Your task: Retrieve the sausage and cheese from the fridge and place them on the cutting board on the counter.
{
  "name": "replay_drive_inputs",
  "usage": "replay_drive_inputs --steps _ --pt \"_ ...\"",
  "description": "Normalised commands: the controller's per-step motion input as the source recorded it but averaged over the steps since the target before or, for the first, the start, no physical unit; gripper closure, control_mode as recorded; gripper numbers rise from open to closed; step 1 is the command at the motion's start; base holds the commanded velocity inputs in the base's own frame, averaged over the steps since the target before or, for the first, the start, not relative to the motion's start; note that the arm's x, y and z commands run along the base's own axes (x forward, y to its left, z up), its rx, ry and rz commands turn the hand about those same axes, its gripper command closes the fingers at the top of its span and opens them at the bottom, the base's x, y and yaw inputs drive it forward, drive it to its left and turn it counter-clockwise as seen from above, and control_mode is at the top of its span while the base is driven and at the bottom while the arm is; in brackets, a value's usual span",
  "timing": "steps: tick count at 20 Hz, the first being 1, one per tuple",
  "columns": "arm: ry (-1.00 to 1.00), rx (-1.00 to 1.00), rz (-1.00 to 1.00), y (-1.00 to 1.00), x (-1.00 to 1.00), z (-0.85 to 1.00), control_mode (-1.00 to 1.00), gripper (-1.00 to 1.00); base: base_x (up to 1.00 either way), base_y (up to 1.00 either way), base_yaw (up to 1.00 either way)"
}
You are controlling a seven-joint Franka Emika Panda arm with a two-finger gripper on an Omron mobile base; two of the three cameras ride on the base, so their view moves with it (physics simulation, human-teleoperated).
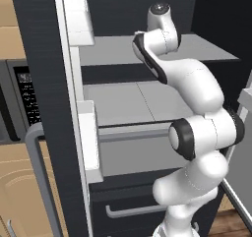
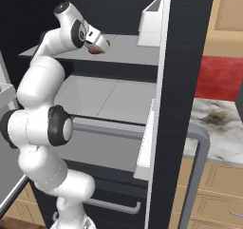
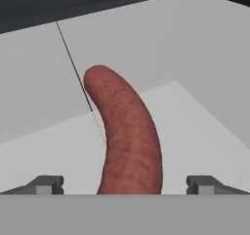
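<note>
**Gripper wide open over the sausage on the upper fridge shelf**

Here's the sausage (image 3: 128,136), reddish-brown and curved, lying flat on a light grey shelf (image 3: 205,73) inside the fridge (image 1: 44,59). In the hand view it runs up the middle of the frame, its rounded far end bending toward the left, its near end sitting right between the two fingertips (image 3: 46,184). Those tips stand wide apart, one on each side of the sausage with clear shelf showing between each tip and the meat, so the gripper (image 3: 126,185) is fully open and has hold of nothing.

From the right base view, the sausage (image 2: 98,48) peeks out as a small red patch just under the hand, on the upper shelf, toward its left half. The gripper (image 2: 96,43) is down at the shelf, right at the sausage; whether it touches the meat I can't tell from here.

The white arm (image 1: 197,93) rises from the base in front of the fridge and reaches up and in over the lower shelf (image 1: 133,101). Both fridge doors stand open, white door bins (image 2: 153,21) on the right door. Beyond that door on the right, a stretch of marble tabletop (image 2: 218,123) over light wood cabinets. On the far left, past the left door, a black oven panel (image 1: 22,98).
</note>
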Motion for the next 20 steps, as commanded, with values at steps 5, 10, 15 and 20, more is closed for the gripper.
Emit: replay_drive_inputs --steps 5,10,15,20 --pt "0.0 0.0 0.0 -0.02 0.18 -0.18 -1.0 -1.0 0.0 0.0 0.0" --pt "0.01 0.0 0.0 0.0 0.04 -0.14 -1.0 1.0 0.0 0.0 0.0" --pt "0.0 0.0 0.0 -0.03 0.0 -0.02 -1.0 1.0 0.0 0.0 0.0" --pt "-0.07 0.05 0.09 -0.26 -0.08 0.2 -1.0 1.0 0.0 0.0 0.0"
